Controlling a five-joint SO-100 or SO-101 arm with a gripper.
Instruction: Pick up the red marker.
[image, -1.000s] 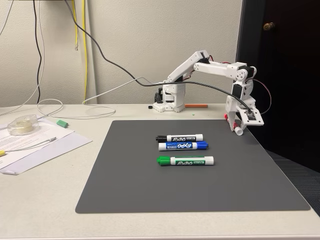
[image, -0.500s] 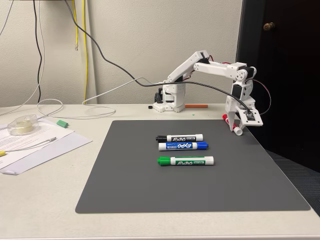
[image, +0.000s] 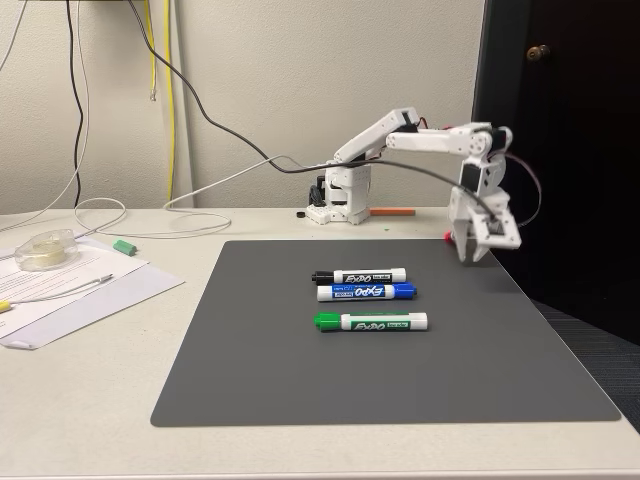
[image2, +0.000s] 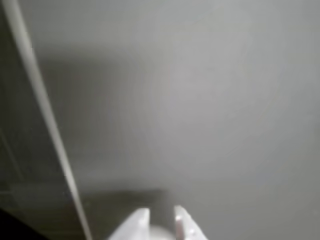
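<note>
Fixed view: my hand (image: 468, 257), clamped on the red marker (image: 449, 237), has risen off the mat (image: 380, 340), so pickup's basically done.

**Readable markings: EXPO on three markers**

In the fixed view, three markers lie on the dark mat, and each white barrel carries the brand word "EXPO" in slanted letters. It stands on the black-capped marker (image: 358, 276) on a black label, on the blue-capped marker (image: 366, 292) on a blue label, and on the green-capped marker (image: 371, 322) on a green label. Beside each logo sits a small block of finer print, probably a product line, too small to read. The papers (image: 70, 285) at the left show no legible writing. The blurred wrist view shows no text.
</note>
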